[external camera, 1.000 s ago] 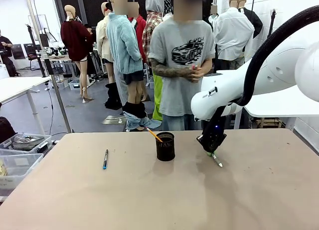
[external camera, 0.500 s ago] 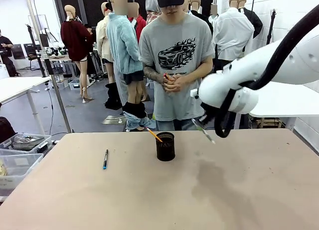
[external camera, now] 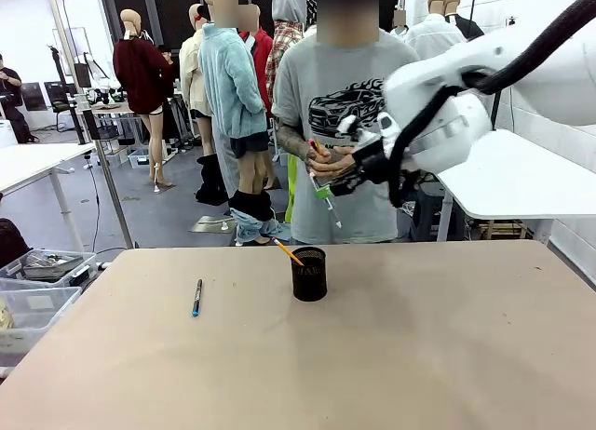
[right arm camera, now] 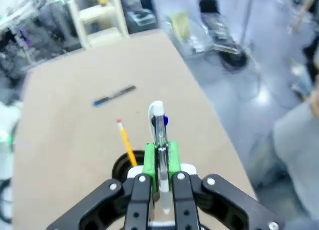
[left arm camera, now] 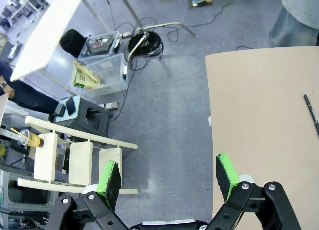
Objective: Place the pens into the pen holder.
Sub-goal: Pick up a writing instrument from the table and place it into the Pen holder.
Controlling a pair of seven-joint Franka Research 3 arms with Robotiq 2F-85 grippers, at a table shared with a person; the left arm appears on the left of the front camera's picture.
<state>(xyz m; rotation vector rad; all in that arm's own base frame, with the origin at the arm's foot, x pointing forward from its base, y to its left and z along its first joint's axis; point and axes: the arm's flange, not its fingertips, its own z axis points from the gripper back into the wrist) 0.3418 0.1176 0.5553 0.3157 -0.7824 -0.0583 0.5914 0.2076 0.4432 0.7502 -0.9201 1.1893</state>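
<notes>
The black mesh pen holder (external camera: 308, 274) stands mid-table with an orange pen (external camera: 288, 252) leaning out of it. High above and slightly right of it, my right gripper (external camera: 333, 186) is shut on the silver-white pen (external camera: 329, 205), which points down. In the right wrist view the silver-white pen (right arm camera: 158, 128) stands between the shut pads (right arm camera: 149, 160), with the holder (right arm camera: 122, 166) and orange pen (right arm camera: 124, 140) below. A dark pen with blue ends (external camera: 196, 297) lies on the table's left part. My left gripper (left arm camera: 167, 175) is open beside the table edge, holding nothing.
A person stands at the far edge, hands (external camera: 326, 160) clasped just behind my right gripper. Clear bins (external camera: 37, 281) sit off the table's left side. In the left wrist view a wooden chair (left arm camera: 75, 160) and bins (left arm camera: 99, 65) stand on the floor beside the table (left arm camera: 259, 120).
My right gripper has lifted the silver-white pen off the table right of the holder and carried it up and to the left, over the holder.
</notes>
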